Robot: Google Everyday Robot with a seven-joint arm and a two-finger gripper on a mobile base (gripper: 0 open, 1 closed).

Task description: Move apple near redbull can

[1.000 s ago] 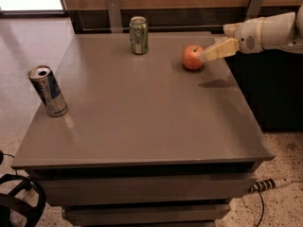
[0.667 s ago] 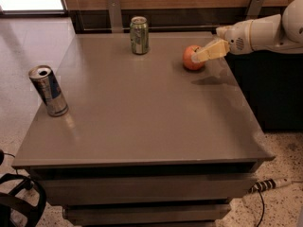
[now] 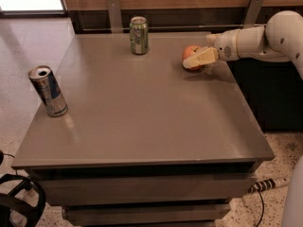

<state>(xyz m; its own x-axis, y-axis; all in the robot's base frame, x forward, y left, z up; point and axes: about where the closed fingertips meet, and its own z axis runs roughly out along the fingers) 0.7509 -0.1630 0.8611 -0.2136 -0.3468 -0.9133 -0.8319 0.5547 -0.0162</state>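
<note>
The red-orange apple (image 3: 190,51) rests on the grey table (image 3: 142,112) at the back right. My gripper (image 3: 191,62) reaches in from the right at table height. Its cream tip overlaps the apple's front lower side. The white arm (image 3: 255,39) stretches off to the right edge. The redbull can (image 3: 48,91), slim, silver and blue with an open top, stands near the table's left edge, far from the apple.
A shorter green can (image 3: 138,35) stands at the back middle of the table, left of the apple. A wooden wall with metal brackets (image 3: 114,13) runs behind the table. A dark cabinet (image 3: 270,93) stands to the right, below the arm.
My gripper has moved left, from beside the apple's right side to overlapping it. The apple and both cans have stayed in place.
</note>
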